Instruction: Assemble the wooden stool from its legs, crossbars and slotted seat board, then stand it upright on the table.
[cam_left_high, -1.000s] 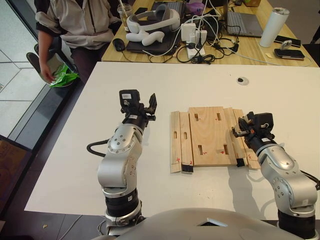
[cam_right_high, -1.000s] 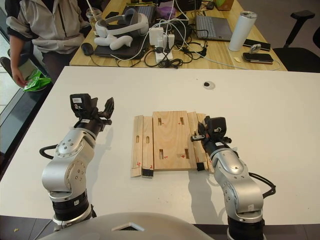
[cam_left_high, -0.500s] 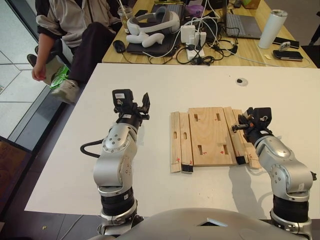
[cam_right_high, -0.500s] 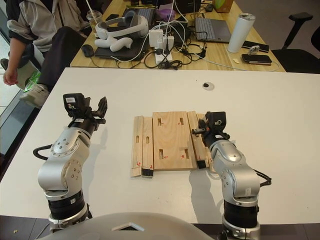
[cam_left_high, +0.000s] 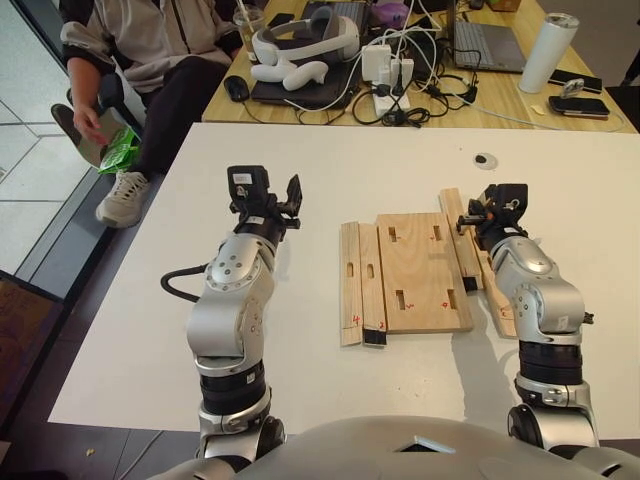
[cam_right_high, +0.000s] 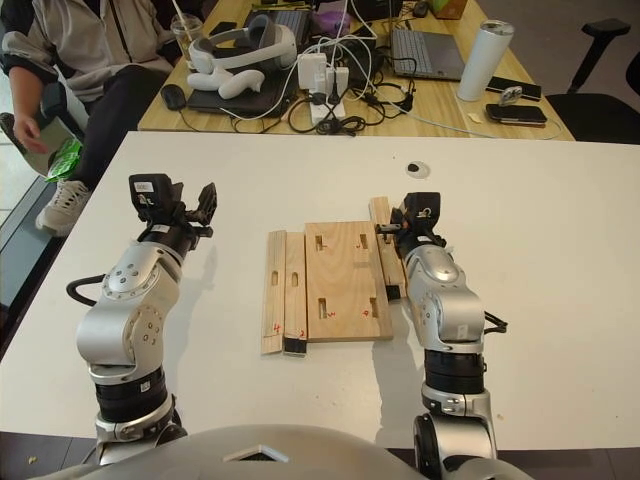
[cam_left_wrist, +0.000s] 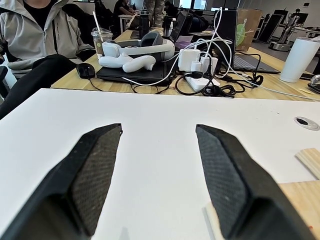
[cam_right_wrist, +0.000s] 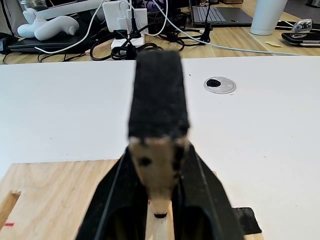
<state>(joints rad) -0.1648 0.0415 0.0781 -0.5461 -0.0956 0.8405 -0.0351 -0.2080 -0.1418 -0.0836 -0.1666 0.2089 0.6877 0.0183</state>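
Note:
The slotted seat board (cam_left_high: 420, 270) lies flat mid-table. Two wooden legs (cam_left_high: 360, 283) lie side by side against its left edge. My right gripper (cam_left_high: 474, 218) is at the board's far right corner, shut on another wooden leg (cam_left_high: 456, 232) that slants along the board's right edge. In the right wrist view this leg (cam_right_wrist: 158, 167) sits between the fingers (cam_right_wrist: 107, 200), its black-padded end pointing toward me. One more leg (cam_left_high: 500, 300) lies on the table to the right. My left gripper (cam_left_high: 282, 196) hovers left of the parts, open and holding nothing, its pads (cam_left_wrist: 97, 170) wide apart.
A round grommet (cam_left_high: 485, 160) is set in the table beyond the board. A wooden desk (cam_left_high: 500, 100) behind carries a headset, laptops, cables and a white tumbler (cam_left_high: 547, 52). Bare white tabletop extends to the left and right of the parts.
My right gripper has moved away from me along the board's right edge, taking the leg with it; the leg's far end now reaches past the board. The left gripper shifted slightly.

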